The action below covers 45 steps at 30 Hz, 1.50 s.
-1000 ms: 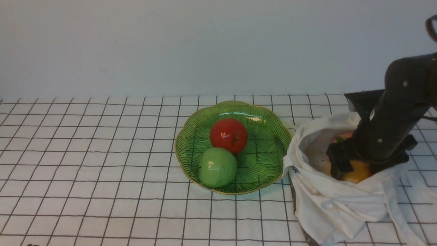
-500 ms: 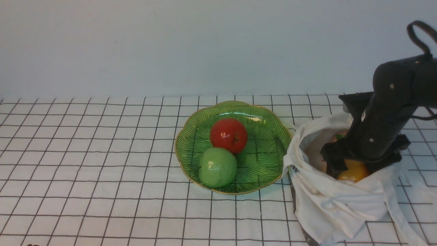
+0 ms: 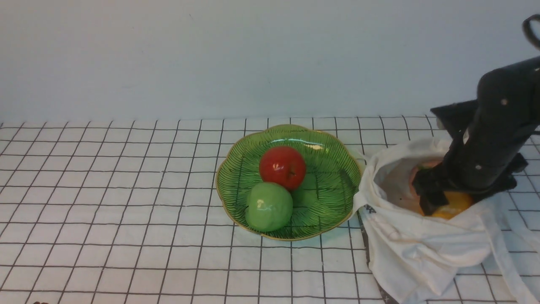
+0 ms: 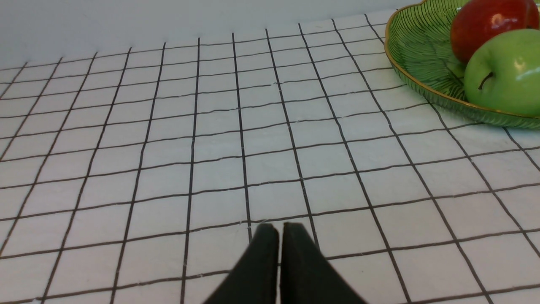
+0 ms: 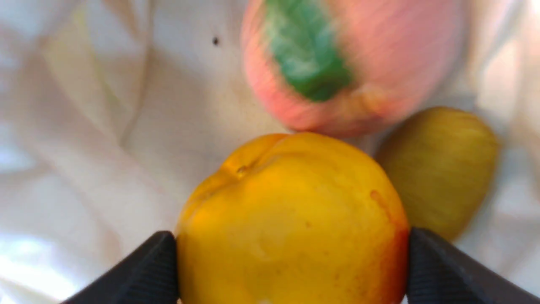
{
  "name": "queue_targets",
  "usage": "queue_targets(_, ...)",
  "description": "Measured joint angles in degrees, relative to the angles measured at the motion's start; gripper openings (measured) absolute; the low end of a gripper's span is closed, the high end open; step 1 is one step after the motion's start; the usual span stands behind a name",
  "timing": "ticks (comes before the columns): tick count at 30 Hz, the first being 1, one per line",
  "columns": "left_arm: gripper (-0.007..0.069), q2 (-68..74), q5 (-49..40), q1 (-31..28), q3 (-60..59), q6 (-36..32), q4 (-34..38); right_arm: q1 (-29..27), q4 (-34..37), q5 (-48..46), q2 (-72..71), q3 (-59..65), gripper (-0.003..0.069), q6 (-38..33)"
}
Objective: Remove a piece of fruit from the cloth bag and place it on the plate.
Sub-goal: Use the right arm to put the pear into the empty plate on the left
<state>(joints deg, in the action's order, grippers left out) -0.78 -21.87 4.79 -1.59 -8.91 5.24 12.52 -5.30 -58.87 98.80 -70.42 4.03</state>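
Note:
The piece of fruit [image 5: 291, 219], glossy orange-yellow with a small dimple, sits between the black fingers of my right gripper [image 5: 291, 253], which stand open on both its sides. From the front, the right gripper [image 3: 453, 200] reaches down into the open mouth of the off-white cloth bag [image 3: 417, 249], and the fruit [image 3: 455, 205] shows just above the bag's front rim. The green scalloped plate [image 3: 329, 169] lies left of the bag. My left gripper [image 4: 280, 228] is shut and empty over the checked cloth, with the plate [image 4: 422, 55] off to one side.
A red apple [image 3: 282, 168] and a green apple [image 3: 269, 206] lie on the plate. Inside the bag [image 5: 105, 126], a pink peach with a green leaf [image 5: 379, 55] and a dull yellow-brown fruit [image 5: 443, 164] sit just beyond the orange-yellow fruit. Bag straps trail at the front right.
My right gripper has stayed open around the fruit. The arm swayed left, then moved right and a little up with the fruit, and the bag's rim shifted with it.

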Motion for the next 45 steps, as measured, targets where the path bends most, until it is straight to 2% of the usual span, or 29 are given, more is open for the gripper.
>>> queue_targets(10,-0.0008,0.0,0.0,0.0,0.0,0.0,0.0,0.0,3.5,0.1,-14.8,0.1,0.0631,0.0)
queue_targets(15,-0.0008,0.0,0.0,0.0,0.0,0.0,0.0,0.0,9.1,7.6,-18.6,0.1,0.0631,-1.8)
queue_targets(19,-0.0008,0.0,0.0,0.0,0.0,0.0,0.0,-0.1,18.6,13.8,-17.5,0.1,0.0631,-6.7)
queue_targets(23,-0.0008,0.0,0.0,0.0,0.0,0.0,0.0,0.3,31.8,18.6,-12.6,0.1,0.0631,-17.2)
queue_targets(24,-0.0008,0.0,0.0,0.0,0.0,0.0,0.0,0.6,33.0,19.1,-11.6,0.1,0.0631,-18.3)
queue_targets(28,-0.0008,0.0,0.0,0.0,0.0,0.0,0.0,4.1,44.1,22.8,-4.2,0.1,0.0631,-29.2)
queue_targets(31,-0.0008,0.0,0.0,0.0,0.0,0.0,0.0,7.6,49.5,26.7,1.4,0.1,0.0631,-36.0)
queue_targets(34,-0.0008,0.0,0.0,0.0,0.0,0.0,0.0,9.9,51.5,29.7,5.0,0.1,0.0631,-40.8)
queue_targets(39,-0.0008,0.0,0.0,0.0,0.0,0.0,0.0,11.9,52.4,32.3,8.1,0.1,0.0631,-44.0)
queue_targets(45,-0.0008,0.0,0.0,0.0,0.0,0.0,0.0,12.2,52.3,33.6,8.4,0.1,0.0687,-45.9)
